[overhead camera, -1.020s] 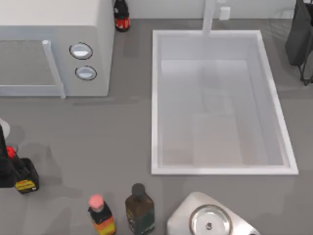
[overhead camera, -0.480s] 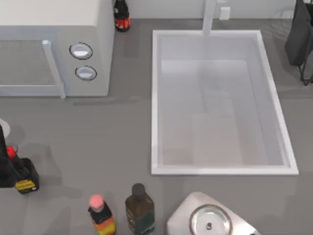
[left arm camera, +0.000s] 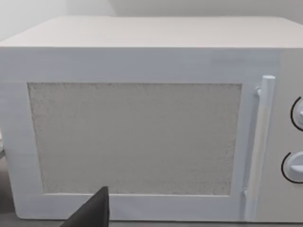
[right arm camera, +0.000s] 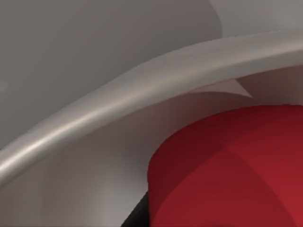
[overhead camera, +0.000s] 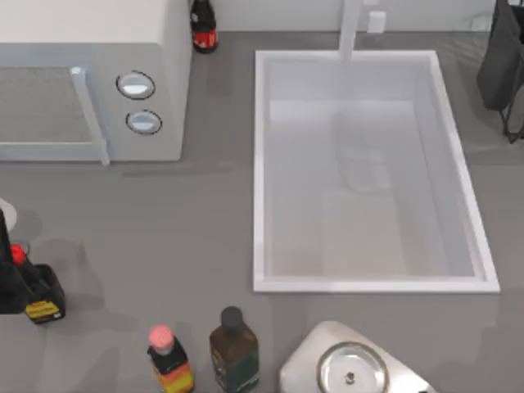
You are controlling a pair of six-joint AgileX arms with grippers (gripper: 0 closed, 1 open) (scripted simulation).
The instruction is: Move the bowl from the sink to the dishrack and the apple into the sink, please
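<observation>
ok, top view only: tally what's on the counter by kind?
Bottles: 4
Microwave: 1
Sink: 1
Steel lid: 1
Dark rack: 1
Total: 8

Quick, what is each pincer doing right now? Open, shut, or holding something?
Left pincer: by the microwave; cannot be told.
Right pincer: close to something red; cannot be told.
</observation>
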